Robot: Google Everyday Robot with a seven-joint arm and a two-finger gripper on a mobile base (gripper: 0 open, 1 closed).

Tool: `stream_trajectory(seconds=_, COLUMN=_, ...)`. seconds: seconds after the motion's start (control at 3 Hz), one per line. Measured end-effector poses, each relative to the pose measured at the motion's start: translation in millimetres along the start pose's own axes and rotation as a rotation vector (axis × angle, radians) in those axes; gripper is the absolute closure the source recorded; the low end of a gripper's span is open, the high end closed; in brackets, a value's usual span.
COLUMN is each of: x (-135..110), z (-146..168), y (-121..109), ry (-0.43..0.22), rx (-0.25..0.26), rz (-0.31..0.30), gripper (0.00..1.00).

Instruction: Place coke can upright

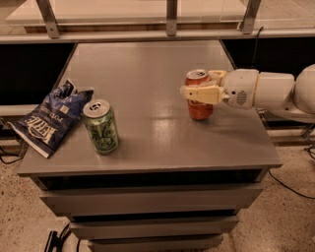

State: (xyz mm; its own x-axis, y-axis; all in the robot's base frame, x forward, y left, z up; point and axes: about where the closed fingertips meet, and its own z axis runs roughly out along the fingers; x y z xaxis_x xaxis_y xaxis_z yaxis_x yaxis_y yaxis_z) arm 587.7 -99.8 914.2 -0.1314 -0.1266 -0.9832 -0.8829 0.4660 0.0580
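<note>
The red-orange coke can point(200, 110) stands upright on the right part of the grey table point(147, 64), silver top facing up. My gripper point(197, 84) reaches in from the right and is opening around the can. One cream finger point(203, 93) crosses the can's front at mid height. The other finger point(217, 75) shows behind the can's top rim. The can's base looks to be at the tabletop; I cannot tell whether it is touching.
A green patterned can point(101, 127) stands upright near the table's front left. A blue chip bag point(49, 117) lies over the left edge. A shelf rail with metal posts point(171, 15) runs behind the table. The white arm point(275, 91) hangs over the right edge.
</note>
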Motion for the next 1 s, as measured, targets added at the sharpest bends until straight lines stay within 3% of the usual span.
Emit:
stream_trajectory(seconds=0.33, x=10.1, z=-1.7, y=-1.0, ry=0.018, rx=0.004, rz=0.006, gripper=0.0)
stream_trajectory(seconds=1.0, x=18.0, z=-5.7, y=-4.9, ry=0.052, rx=0.01, rz=-0.004, gripper=0.0)
